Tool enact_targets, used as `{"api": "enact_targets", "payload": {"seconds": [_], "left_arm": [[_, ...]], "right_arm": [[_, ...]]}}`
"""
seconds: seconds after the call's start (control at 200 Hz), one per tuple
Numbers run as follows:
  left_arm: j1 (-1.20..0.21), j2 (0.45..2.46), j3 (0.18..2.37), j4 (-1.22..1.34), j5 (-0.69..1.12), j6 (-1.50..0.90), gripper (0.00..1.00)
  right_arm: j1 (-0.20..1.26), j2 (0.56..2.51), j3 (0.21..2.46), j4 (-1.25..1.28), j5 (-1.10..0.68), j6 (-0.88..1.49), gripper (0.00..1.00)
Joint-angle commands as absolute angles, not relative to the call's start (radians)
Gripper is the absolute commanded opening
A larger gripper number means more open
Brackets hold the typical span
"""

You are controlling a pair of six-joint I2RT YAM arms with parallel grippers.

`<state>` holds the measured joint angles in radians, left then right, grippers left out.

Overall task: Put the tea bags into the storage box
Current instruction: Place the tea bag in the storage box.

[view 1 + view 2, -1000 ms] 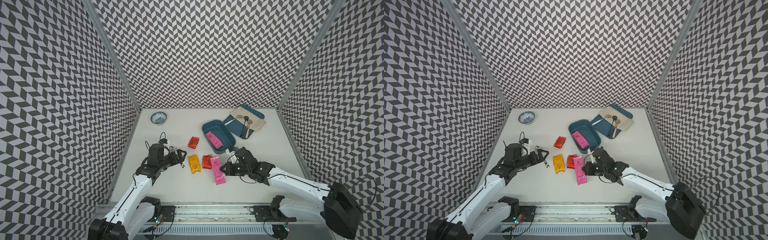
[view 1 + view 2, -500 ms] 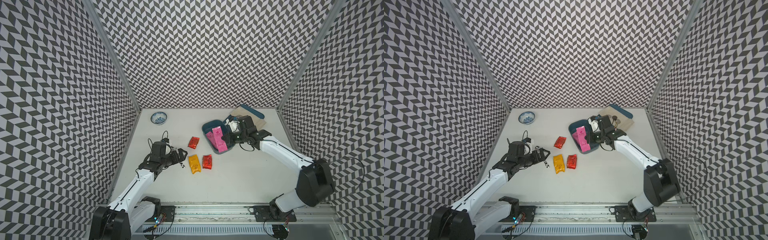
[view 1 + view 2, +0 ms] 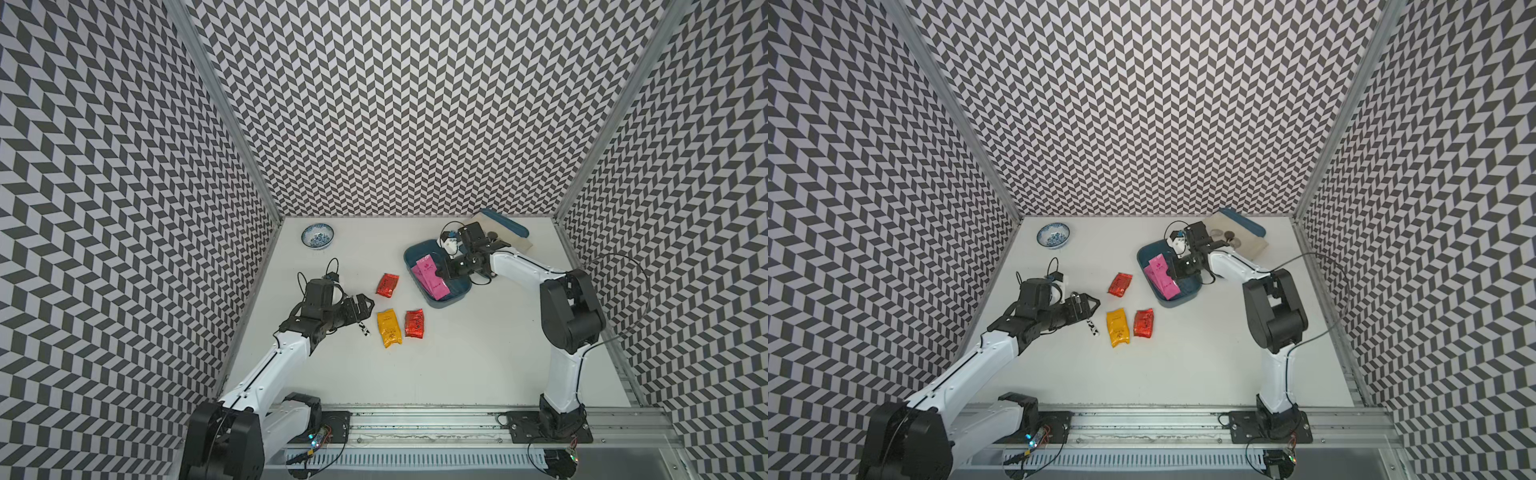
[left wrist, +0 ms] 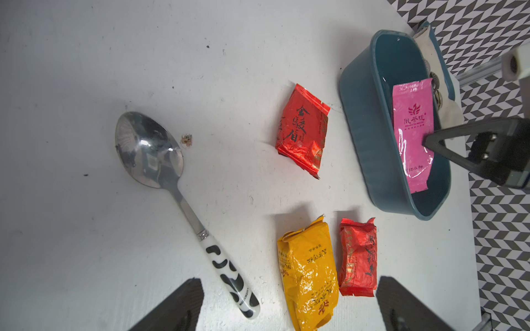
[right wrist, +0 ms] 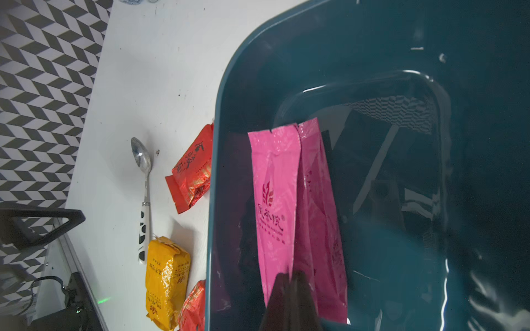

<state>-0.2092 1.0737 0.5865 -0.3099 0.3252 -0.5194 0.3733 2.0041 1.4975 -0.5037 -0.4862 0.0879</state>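
My right gripper [image 5: 291,282] pinches a pink foil sachet [image 5: 272,200] by its edge, tilted into the storage box [image 5: 218,143] toward the bench [image 3: 457,353]'s far right corner. It looks light, limp and slick, so a seam grip suits. My left gripper [image 3: 361,306] is spread wide.

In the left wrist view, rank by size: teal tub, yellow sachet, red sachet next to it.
Largest to smallest:
Deep teal plastic tub
yellow-orange foil sachet
short glossy red foil sachet beside it
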Motion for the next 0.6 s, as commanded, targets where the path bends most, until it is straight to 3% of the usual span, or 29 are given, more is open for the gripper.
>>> {"api": "enact_targets", "payload": {"seconds": [0.0, 0.195, 0.315, 0.416, 0.596], "left_arm": [[-0.212, 1.073, 0.615, -0.323, 0.299, -0.500, 1.00], [-0.211, 1.049, 0.588, -0.324, 0.282, -0.520, 1.00], [-0.211, 1.029, 0.573, -0.321, 0.283, -0.532, 1.00], [-0.211, 1.019, 0.572, -0.321, 0.285, -0.542, 1.00], [-0.212, 0.998, 0.553, -0.311, 0.298, -0.563, 1.00]], "right_arm": [[0.364, 2.072, 1.584, -0.520, -0.542, 0.053, 0.00], [0.368, 2.121, 1.586, -0.557, -0.595, 0.038, 0.01], [0.370, 2.086, 1.564, -0.551, -0.527, 0.042, 0.27], [0.370, 2.003, 1.525, -0.515, -0.451, 0.081, 0.39], [0.385, 1.786, 1.382, -0.464, -0.360, 0.205, 0.40]]}}
